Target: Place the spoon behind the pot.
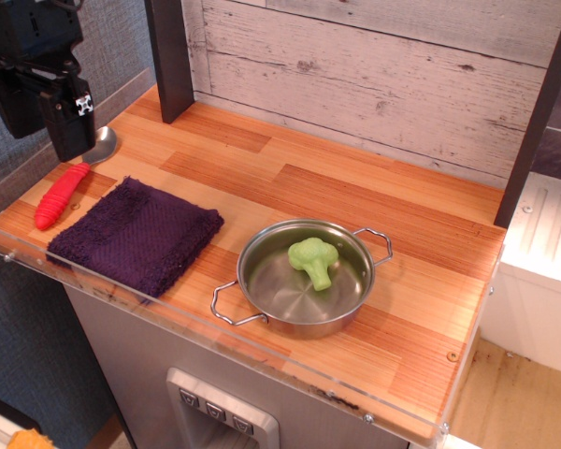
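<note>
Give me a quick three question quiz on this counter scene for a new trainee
1. True or false: the spoon lies inside the pot.
2. What sits in the pot? A) broccoli B) a carrot C) nothing
3. Fill in: the purple cloth lies between the spoon and the ____.

Key: 1 false, it lies on the counter at far left, below the claw; 2 A; 3 pot.

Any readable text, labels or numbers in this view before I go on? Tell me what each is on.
No readable text anywhere.
Gripper: a small white sticker with dark marks, too blurred to read.
Spoon, pot, purple cloth, broccoli: no markings.
</note>
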